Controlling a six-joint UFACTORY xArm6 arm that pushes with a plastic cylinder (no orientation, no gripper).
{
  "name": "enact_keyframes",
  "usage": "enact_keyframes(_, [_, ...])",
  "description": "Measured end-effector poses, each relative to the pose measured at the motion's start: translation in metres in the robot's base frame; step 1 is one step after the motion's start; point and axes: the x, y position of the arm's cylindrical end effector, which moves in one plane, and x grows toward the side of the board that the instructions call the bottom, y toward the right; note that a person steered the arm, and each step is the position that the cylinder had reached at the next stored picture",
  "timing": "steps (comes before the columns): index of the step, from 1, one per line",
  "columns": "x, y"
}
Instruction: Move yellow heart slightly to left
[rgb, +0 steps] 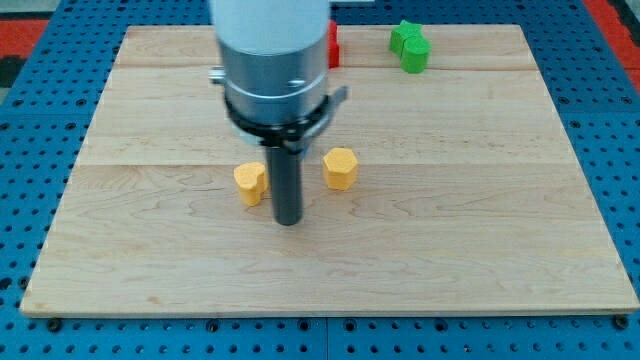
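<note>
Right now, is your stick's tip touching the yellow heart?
Cannot tell. In the camera view my tip stands just to the right of the yellow heart, and the rod's edge meets the heart's outline with no clear gap or contact showing.

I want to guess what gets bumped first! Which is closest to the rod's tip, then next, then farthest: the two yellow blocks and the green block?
From my tip:
1. Yellow heart, just to the view's left.
2. Yellow block, to the view's right, slightly farther.
3. Green block, far off near the view's top right.
</note>
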Motion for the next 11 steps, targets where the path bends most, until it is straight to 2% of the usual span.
enact_keyframes(1, [-0.003, -0.020])
enact_keyframes(2, [-0.003, 0.017])
enact_keyframes(3, [-0.019, 0.010])
enact_keyframes(5, [-0.016, -0.036])
enact_keyframes(7, [-0.018, -0.051])
enact_keyframes(8, [0.003, -0.054])
enact_keyframes(9, [-0.016, -0.124])
enact_keyframes(10, [-0.052, -0.163])
enact_keyframes(11, [-0.067, -0.103])
